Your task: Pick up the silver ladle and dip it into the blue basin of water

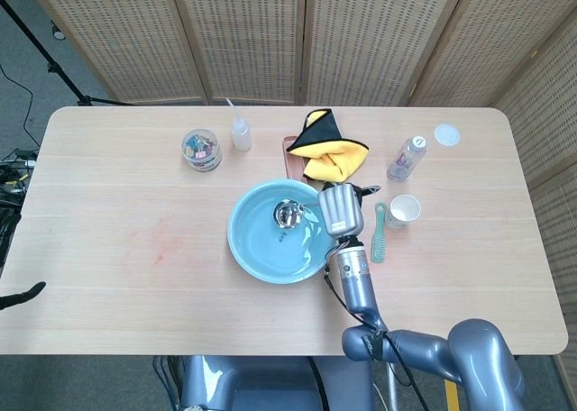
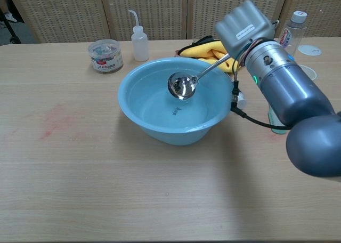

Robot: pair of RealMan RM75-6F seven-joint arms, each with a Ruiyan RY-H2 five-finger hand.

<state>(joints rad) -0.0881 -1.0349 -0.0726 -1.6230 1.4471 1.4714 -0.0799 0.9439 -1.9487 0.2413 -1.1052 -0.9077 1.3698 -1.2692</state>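
Right hand is showing a boxy silver-grey back shell, matte, with rounded edges and tiny dark lettering on it; same shell in head view. Forearm is running as a thick metallic blue-grey cylinder, a green indicator light glowing near the wrist. Black cable is looping out from under the wrist along the forearm. Lower frame in head view: bulky rounded blue-grey elbow housing, glossy.
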